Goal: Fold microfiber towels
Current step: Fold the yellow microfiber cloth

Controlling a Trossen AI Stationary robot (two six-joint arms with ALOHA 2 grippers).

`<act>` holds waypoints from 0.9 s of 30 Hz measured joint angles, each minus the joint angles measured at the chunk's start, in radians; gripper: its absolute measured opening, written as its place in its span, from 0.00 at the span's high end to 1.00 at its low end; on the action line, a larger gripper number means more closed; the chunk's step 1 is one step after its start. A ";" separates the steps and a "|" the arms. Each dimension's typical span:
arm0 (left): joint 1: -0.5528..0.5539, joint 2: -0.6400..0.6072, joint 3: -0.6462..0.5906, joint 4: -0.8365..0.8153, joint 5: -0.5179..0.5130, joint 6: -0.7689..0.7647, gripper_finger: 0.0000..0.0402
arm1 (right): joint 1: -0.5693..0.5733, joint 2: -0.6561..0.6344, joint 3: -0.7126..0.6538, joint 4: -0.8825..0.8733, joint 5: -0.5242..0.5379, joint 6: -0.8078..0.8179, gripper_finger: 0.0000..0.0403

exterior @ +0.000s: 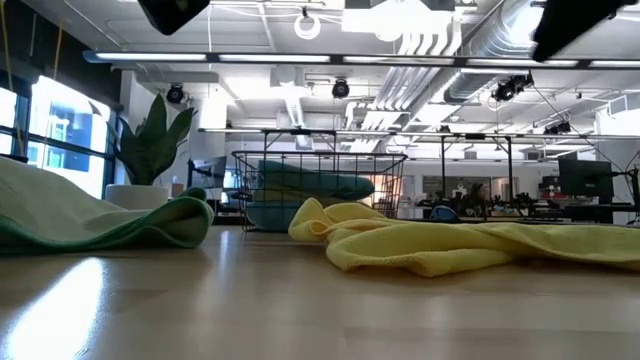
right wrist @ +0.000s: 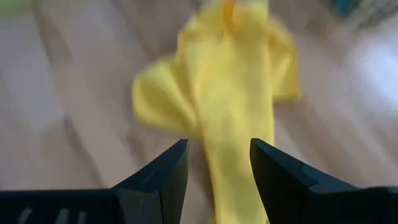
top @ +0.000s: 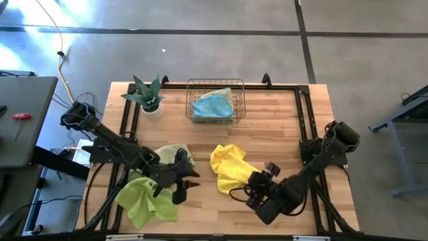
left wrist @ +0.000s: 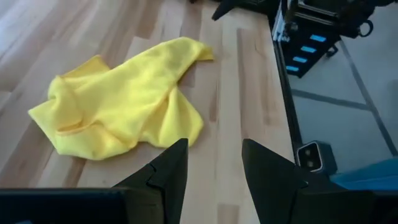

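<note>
A crumpled yellow microfiber towel (top: 227, 167) lies on the wooden table, near its middle. My left gripper (top: 190, 181) hovers open just left of it, and the towel (left wrist: 124, 106) lies ahead of the fingers. My right gripper (top: 264, 175) hangs open above the towel's right end, and the yellow cloth (right wrist: 230, 93) shows beyond the gap between its fingers. A lime green towel (top: 144, 201) lies bunched at the near left, with a pale sage one (top: 175, 154) just behind it. A light blue towel (top: 214, 104) rests inside the wire basket (top: 215, 86).
A potted spiky plant (top: 147, 94) stands at the far left of the table, beside the basket. A black frame (top: 304, 114) runs along the table's edges. Bare wood shows between the basket and the yellow towel, and along the near edge (exterior: 320, 320).
</note>
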 joint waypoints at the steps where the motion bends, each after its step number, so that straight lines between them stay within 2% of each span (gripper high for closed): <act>1: 0.005 0.000 0.000 0.000 0.000 0.000 0.65 | 0.000 -0.002 0.000 -0.009 -0.041 0.000 0.59; 6: 0.036 0.000 0.000 0.020 0.017 0.008 0.65 | 0.007 -0.007 0.000 -0.050 -0.230 -0.002 0.59; 10: 0.050 0.000 0.000 0.039 0.053 0.008 0.65 | 0.007 -0.007 0.000 -0.053 -0.314 -0.003 0.59; 22: 0.055 0.000 0.000 0.038 0.033 0.014 0.65 | 0.007 -0.007 0.000 -0.052 -0.327 -0.003 0.59; 27: 0.076 0.000 0.000 0.038 0.072 0.119 0.65 | 0.006 -0.007 0.000 -0.044 -0.327 -0.003 0.59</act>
